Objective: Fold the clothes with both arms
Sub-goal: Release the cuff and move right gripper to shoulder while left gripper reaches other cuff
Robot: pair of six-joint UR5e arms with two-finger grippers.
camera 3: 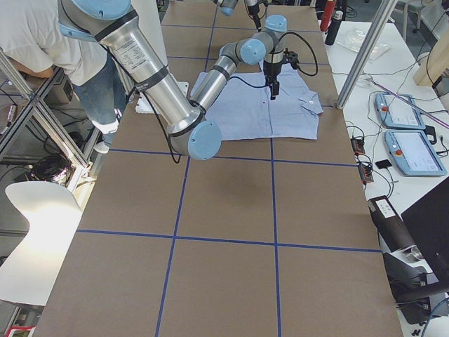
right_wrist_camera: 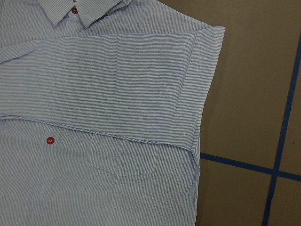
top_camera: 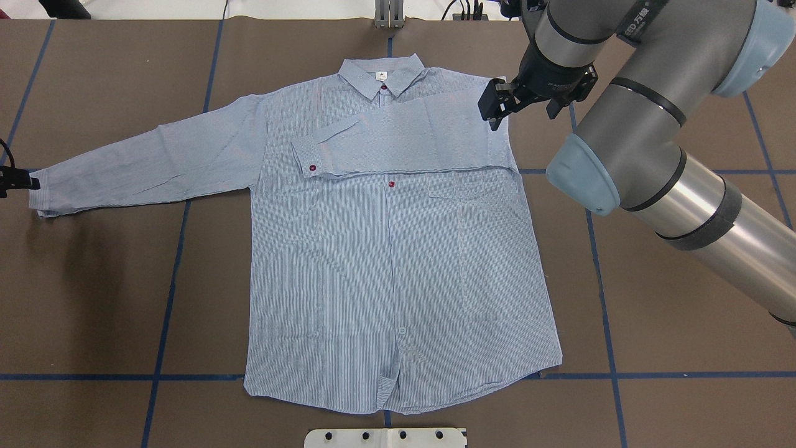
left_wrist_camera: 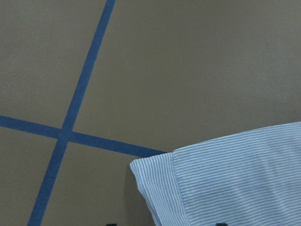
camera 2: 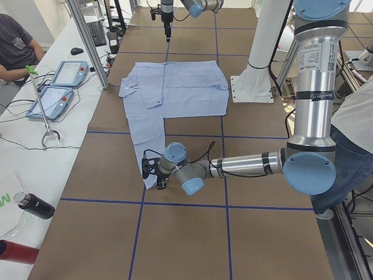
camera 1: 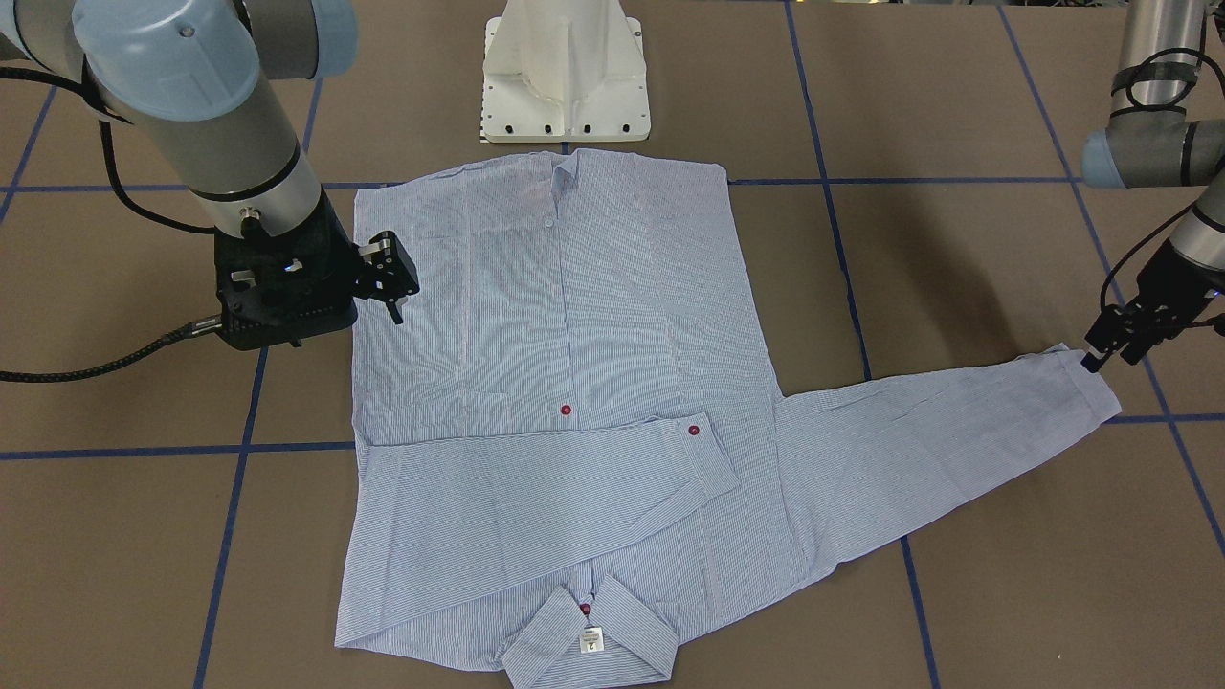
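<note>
Light blue, finely white-striped button-up shirt (top_camera: 385, 249) lies flat, front up, on the brown bench (top_camera: 622, 311). One sleeve (top_camera: 404, 134) is folded across the chest. The other sleeve (top_camera: 149, 168) runs straight out to the robot's left, its cuff (left_wrist_camera: 160, 188) just beside the left arm's black two-finger tool (camera 1: 1108, 358), whose jaws stand apart and empty. The right tool (top_camera: 497, 109), seemingly parted and empty, hovers over the opposite shoulder, so the left arm looks better placed to carry the cuff inward.

Bright even overhead light, soft shadows, sharp focus, no glare

Pedestal (camera 1: 565, 72) just beside shirt (camera 1: 574, 316) hem
</note>
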